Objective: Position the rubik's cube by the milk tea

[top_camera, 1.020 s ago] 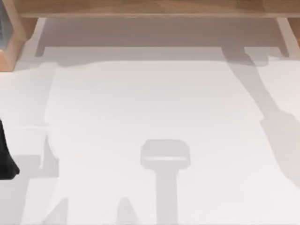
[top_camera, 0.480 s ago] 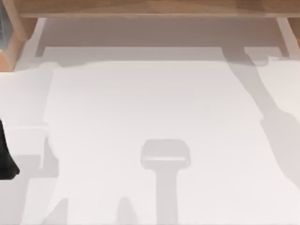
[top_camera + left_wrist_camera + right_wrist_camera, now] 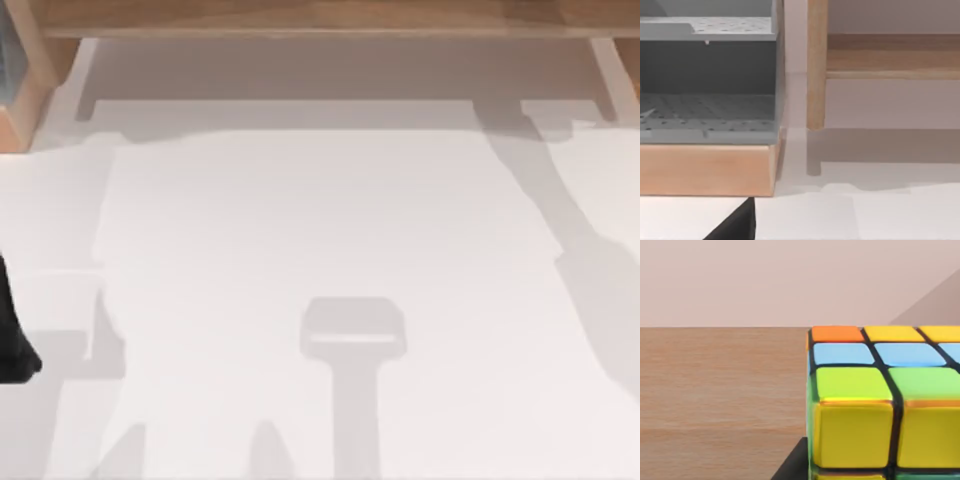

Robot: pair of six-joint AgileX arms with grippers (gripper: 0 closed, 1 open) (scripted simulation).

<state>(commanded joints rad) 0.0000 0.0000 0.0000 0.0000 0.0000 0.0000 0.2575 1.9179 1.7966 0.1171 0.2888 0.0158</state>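
Observation:
The rubik's cube (image 3: 880, 405) fills the near part of the right wrist view, with orange, yellow, blue and green tiles facing me. It stands close in front of a wooden surface (image 3: 720, 390). A dark part of my right gripper (image 3: 792, 464) shows right beside the cube's lower edge. A black part of my left arm (image 3: 12, 335) sits at the table's left edge in the top view, and a dark tip (image 3: 735, 225) shows in the left wrist view. The milk tea is out of view.
A white table (image 3: 320, 220) carries arm shadows at its middle and right. A wooden shelf (image 3: 330, 18) runs along the back. At the back left stands a grey perforated rack (image 3: 707, 75) on a wooden base (image 3: 705, 170), next to a wooden post (image 3: 816, 65).

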